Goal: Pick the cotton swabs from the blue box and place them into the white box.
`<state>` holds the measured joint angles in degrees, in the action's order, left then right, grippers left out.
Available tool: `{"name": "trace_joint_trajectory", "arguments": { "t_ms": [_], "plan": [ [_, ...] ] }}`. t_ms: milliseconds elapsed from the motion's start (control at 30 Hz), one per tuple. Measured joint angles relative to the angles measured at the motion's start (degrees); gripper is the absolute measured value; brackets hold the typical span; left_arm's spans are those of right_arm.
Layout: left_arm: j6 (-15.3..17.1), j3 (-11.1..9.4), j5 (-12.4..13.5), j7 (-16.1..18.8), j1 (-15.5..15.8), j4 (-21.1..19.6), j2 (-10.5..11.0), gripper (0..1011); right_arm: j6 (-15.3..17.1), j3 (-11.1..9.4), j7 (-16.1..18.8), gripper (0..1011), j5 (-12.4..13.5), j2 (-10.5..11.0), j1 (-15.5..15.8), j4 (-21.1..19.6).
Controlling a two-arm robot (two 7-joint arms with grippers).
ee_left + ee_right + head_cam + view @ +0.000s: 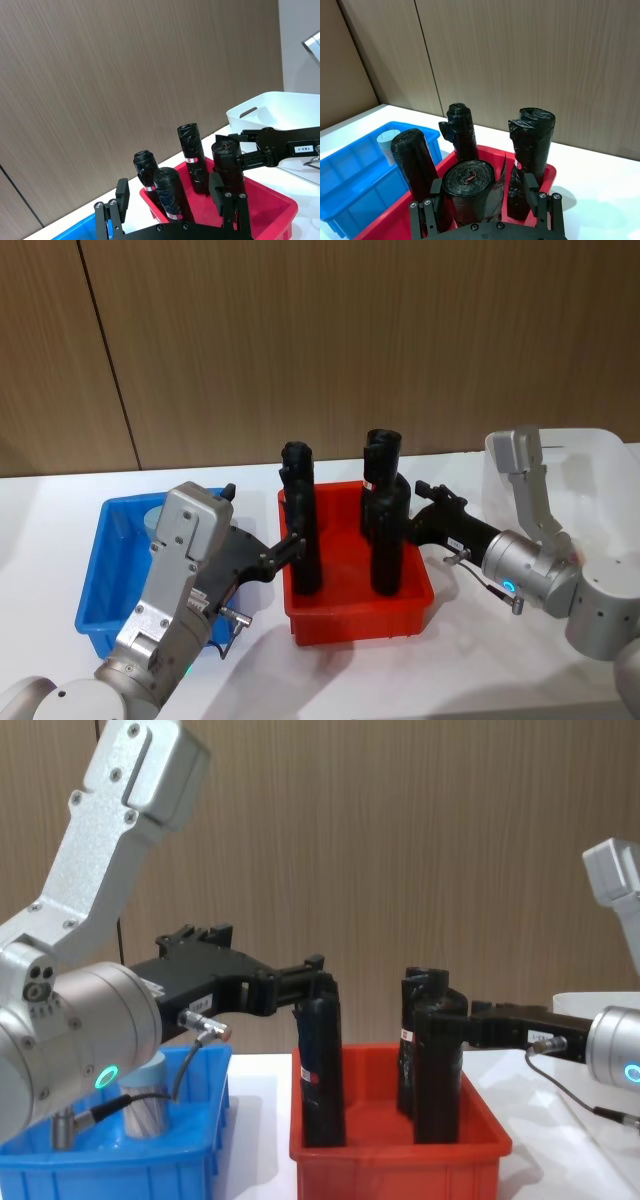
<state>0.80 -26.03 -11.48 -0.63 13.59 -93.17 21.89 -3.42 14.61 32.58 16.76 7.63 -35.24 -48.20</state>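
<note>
The blue box (105,580) sits at the left of the white table. A tub of cotton swabs (156,519) with a pale lid stands in its far part, also seen in the chest view (146,1111) and in the right wrist view (388,143). The white box (605,455) stands at the far right. My left gripper (292,544) is open and reaches over the red bin's left side, its fingers (122,192) on either side of a black roll. My right gripper (424,489) is open at the bin's right, fingers (530,184) flanking another roll top.
A red bin (360,615) stands between the two boxes and holds several tall black rolls (305,540), close in front of both grippers. A brown wood-panel wall runs behind the table. The white table top continues in front of the bins.
</note>
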Motion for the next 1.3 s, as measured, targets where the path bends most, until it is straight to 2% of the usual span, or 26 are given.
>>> {"name": "trace_joint_trajectory", "arguments": {
  "t_ms": [200,300,433,467,533,567,600,700,767,1067,1300],
  "plan": [
    [0.0,0.0,0.0,0.0,0.0,0.0,0.0,1004,-0.6,0.2,0.8,1000,0.0,-0.4,-1.2,1.9],
    [0.0,0.0,0.0,0.0,0.0,0.0,0.0,1004,-0.9,0.3,1.2,945,0.0,-0.6,-1.8,2.9],
    [0.0,0.0,0.0,0.0,0.0,0.0,0.0,1004,-1.4,0.5,1.9,861,0.0,-0.8,-2.5,4.1],
    [0.0,0.0,0.0,0.0,0.0,0.0,0.0,1004,-1.4,0.5,2.0,800,0.0,-0.9,-2.6,4.2],
    [0.0,0.0,0.0,0.0,0.0,0.0,0.0,1004,-1.6,0.5,2.2,765,0.0,-0.9,-2.7,4.5],
    [0.0,0.0,0.0,0.0,0.0,0.0,0.0,1004,-1.7,0.6,2.3,705,0.0,-1.0,-2.9,4.7],
    [0.0,0.0,0.0,0.0,0.0,0.0,0.0,1004,-1.7,0.6,2.6,705,0.0,-1.0,-3.0,4.8],
    [0.0,0.0,0.0,0.0,0.0,0.0,0.0,1004,-1.8,0.7,2.8,591,-0.1,-1.0,-3.1,4.9],
    [0.0,0.0,0.0,0.0,0.0,0.0,0.0,1004,-1.8,0.8,3.0,554,-0.2,-1.0,-3.1,4.9],
    [0.0,0.0,0.0,0.0,0.0,0.0,0.0,1004,-1.2,1.0,3.3,516,-0.3,-0.7,-2.2,1.8],
    [0.0,0.0,0.0,0.0,0.0,0.0,0.0,1004,0.1,0.7,2.4,516,0.0,0.2,-0.4,-3.9]
  ]
}}
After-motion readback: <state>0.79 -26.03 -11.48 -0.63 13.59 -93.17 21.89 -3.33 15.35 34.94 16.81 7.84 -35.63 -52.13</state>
